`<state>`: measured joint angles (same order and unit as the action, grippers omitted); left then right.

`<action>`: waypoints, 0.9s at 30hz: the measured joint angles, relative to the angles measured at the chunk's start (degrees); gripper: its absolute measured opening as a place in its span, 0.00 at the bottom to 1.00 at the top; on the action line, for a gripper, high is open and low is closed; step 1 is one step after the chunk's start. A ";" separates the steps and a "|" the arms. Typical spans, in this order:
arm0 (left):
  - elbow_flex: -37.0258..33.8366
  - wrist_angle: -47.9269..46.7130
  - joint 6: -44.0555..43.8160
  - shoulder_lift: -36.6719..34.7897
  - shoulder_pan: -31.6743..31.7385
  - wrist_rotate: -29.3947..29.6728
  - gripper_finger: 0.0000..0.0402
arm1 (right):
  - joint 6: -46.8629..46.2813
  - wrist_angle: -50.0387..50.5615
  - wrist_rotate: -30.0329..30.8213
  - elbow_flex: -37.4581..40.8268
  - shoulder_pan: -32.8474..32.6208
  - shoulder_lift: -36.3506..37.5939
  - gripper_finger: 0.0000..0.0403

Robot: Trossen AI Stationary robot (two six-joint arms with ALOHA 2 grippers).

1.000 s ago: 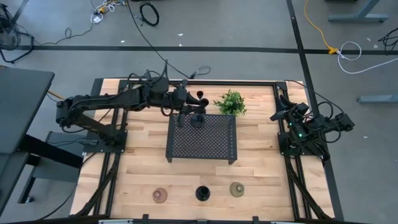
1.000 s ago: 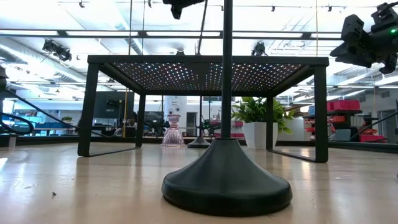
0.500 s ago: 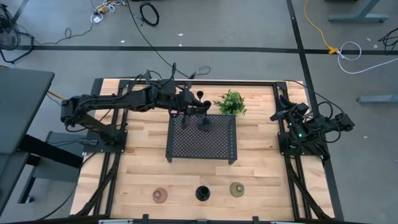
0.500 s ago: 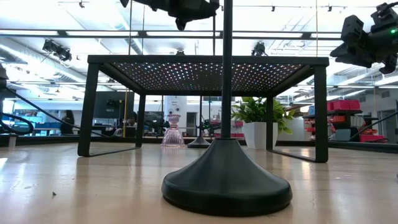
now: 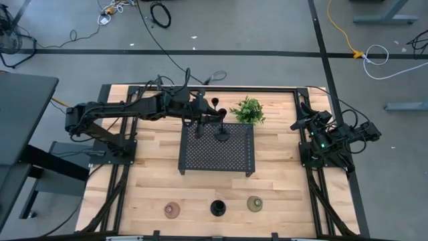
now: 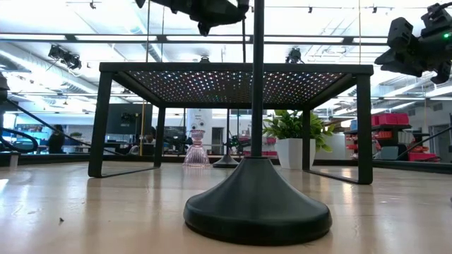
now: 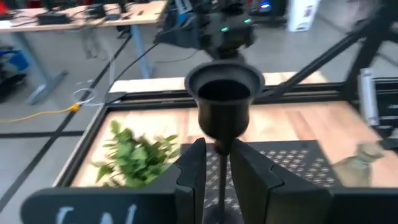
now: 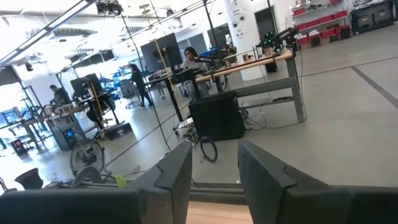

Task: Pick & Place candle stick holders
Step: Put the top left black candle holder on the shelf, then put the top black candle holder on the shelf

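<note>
High view: my left gripper (image 5: 212,122) reaches over the far edge of the black perforated tray (image 5: 217,158), beside the small plant (image 5: 247,110). Through the left wrist camera I see its fingers (image 7: 190,171) closed narrowly around the stem of a slim black candle holder (image 7: 224,106), cup upright, base over the tray. Three more holders sit along the table's near edge. My right gripper (image 5: 299,124) waits at the right side, jaws parted, holding nothing.

The dark left arm reaches toward three o'clock, its left gripper (image 5: 215,119) pinching closed; the right gripper (image 5: 299,124) waits parted at three o'clock.
</note>
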<state>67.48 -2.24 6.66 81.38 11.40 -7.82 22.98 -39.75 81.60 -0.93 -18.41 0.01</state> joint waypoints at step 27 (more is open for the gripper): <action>0.00 -19.38 -1.08 -1.35 3.07 17.92 0.44 | 0.00 1.29 0.00 0.00 0.00 0.00 0.32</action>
<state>67.49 -21.62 5.58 80.04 14.47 10.11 22.98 -38.46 81.60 -0.93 -18.41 0.01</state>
